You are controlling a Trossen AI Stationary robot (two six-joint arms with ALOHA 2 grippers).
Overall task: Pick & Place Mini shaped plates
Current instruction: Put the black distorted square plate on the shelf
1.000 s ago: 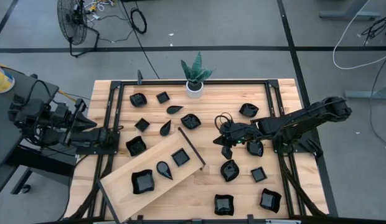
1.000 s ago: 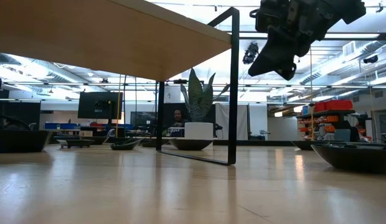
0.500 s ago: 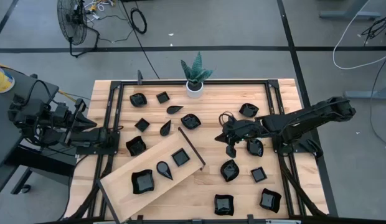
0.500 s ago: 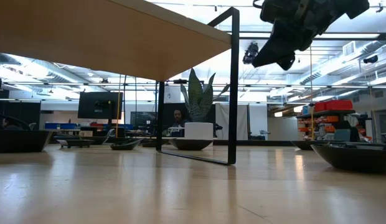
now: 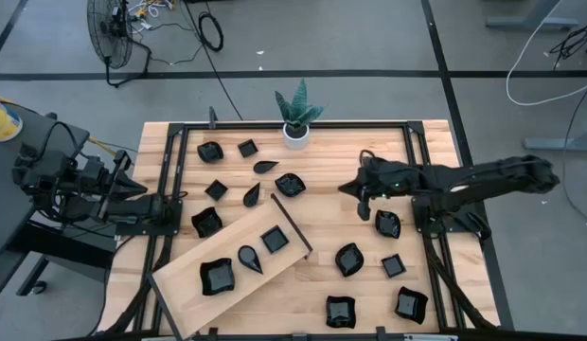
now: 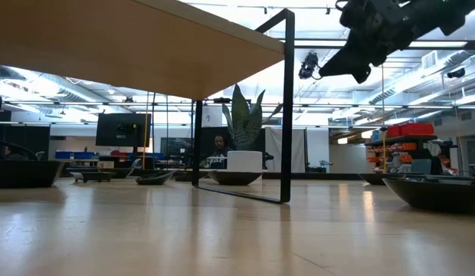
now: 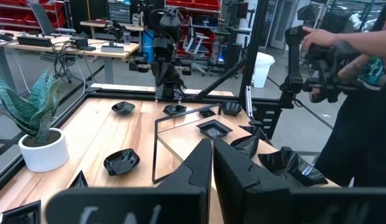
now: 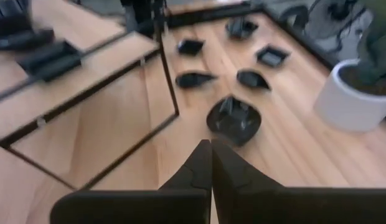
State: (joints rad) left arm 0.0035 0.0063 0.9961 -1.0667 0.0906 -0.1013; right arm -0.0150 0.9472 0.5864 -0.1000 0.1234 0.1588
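Black fingers pressed together and holding nothing, the right gripper (image 5: 354, 188) hangs above the tabletop's middle, near a wavy dish (image 5: 291, 184) it seems to face. The left gripper (image 5: 180, 200), also closed and empty, waits at the tabletop's left edge. Three mini shaped plates (image 5: 247, 258) lie on the wooden board (image 5: 185, 280) toward the front-left corner; about a dozen more sit scattered across the tabletop, so most of the job looks undone. All are small, glossy, dark dishes: square, teardrop, leaf, wavy.

Right gripper (image 5: 353, 188) closed, empty, above the table (image 5: 426, 142) beside a wavy black plate (image 5: 291, 184)
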